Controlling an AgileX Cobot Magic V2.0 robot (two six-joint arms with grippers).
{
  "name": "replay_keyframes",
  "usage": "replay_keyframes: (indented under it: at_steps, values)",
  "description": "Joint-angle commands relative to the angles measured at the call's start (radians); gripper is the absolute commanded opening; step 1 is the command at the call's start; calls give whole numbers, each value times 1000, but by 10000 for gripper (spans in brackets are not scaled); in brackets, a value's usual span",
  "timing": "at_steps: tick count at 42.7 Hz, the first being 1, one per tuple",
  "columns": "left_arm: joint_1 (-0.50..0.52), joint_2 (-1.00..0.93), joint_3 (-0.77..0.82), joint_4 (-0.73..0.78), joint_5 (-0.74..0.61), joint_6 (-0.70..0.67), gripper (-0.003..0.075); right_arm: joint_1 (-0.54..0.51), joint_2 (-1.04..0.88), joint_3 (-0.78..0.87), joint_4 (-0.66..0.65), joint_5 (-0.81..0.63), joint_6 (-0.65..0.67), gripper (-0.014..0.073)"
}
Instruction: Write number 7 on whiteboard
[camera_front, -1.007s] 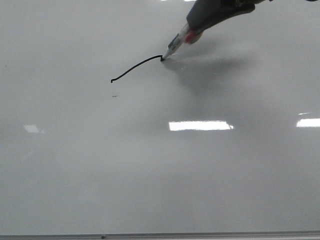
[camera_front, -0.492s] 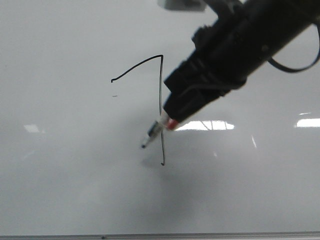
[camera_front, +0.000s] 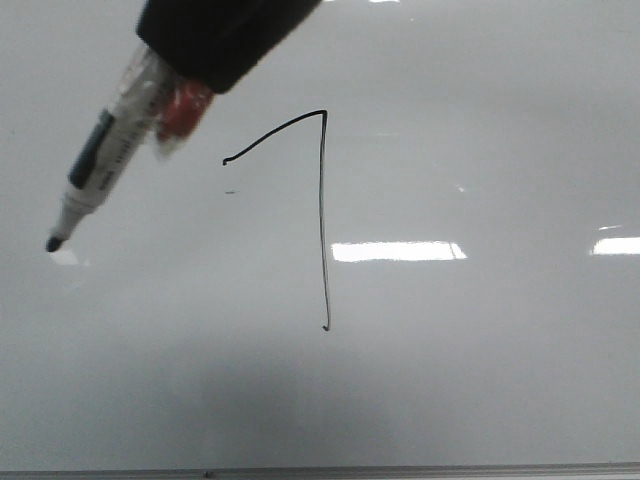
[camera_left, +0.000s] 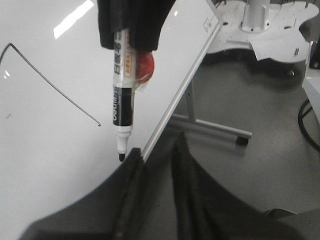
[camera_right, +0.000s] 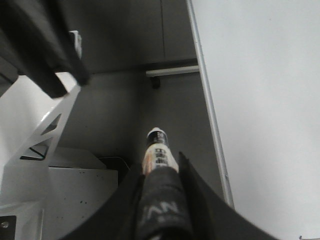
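Note:
The number 7 (camera_front: 322, 220) is a thin black line on the whiteboard (camera_front: 480, 380), a slanted upper stroke meeting a long vertical one. My right gripper (camera_front: 215, 35) is shut on a white-barrelled black marker (camera_front: 105, 160) with a red part. It holds the marker off the board, up and left of the 7, tip pointing down-left. The right wrist view shows the marker (camera_right: 157, 150) clamped between the fingers. In the left wrist view the marker (camera_left: 122, 100) hangs beside the 7's long stroke (camera_left: 55, 85). My left gripper (camera_left: 157, 145) stands open and empty by the board's edge.
A tiny dark dash (camera_front: 230, 191) sits left of the 7. The board's grey frame (camera_front: 400, 470) runs along the near edge. Beyond the board's side are a metal stand leg (camera_left: 215, 127), a white base (camera_left: 260, 30) and grey floor.
The vertical stroke of the 7 was drawn downward from the corner. The right gripper then lifted the marker off the board and swung it up to the left.

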Motion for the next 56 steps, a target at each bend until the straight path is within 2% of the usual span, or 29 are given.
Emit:
replay_keyframes:
  at_steps: [1, 4, 10, 16, 26, 29, 33, 39, 43, 45, 49, 52, 56]
  values:
    - [-2, 91, -65, -10, -66, -9, 414, 25, -30, -52, 23, 5, -13, -60]
    - [-2, 145, -90, -10, -84, -9, 474, 39, -30, -53, 16, 4, -13, -60]
    - [-2, 215, -121, -10, -103, -5, 439, 56, -30, -54, 16, 4, -13, -60]
    - [-2, 257, -136, -21, -106, -2, 336, 77, -30, -54, 17, -3, -13, -60]
    - [-2, 253, -137, -21, -106, -2, 64, 78, -29, -54, 16, -26, -13, -57]
    - [-2, 253, -137, -21, -103, -2, 5, 78, -29, -54, 16, -26, -13, -32]
    - [-2, 253, -137, -21, -94, -2, -20, 78, -29, -54, 16, -29, -7, 87]
    - [4, 267, -137, -32, -55, -9, -20, 77, -29, -58, 17, -33, 56, 432]
    - [25, 292, -137, -32, -50, -42, -20, 72, -41, -64, 16, -35, 89, 577]
    - [51, 307, -137, -28, -50, -67, -20, 72, -52, -65, 6, -47, 105, 584]
    - [143, 350, -137, 14, -41, -226, -20, 46, -97, -65, -50, -75, 174, 556]
    - [259, 378, -137, 56, -27, -305, -20, 3, -138, -65, -111, -78, 257, 524]
    - [430, 395, -137, 65, -16, -307, -20, -68, -201, -42, -202, -62, 368, 475]
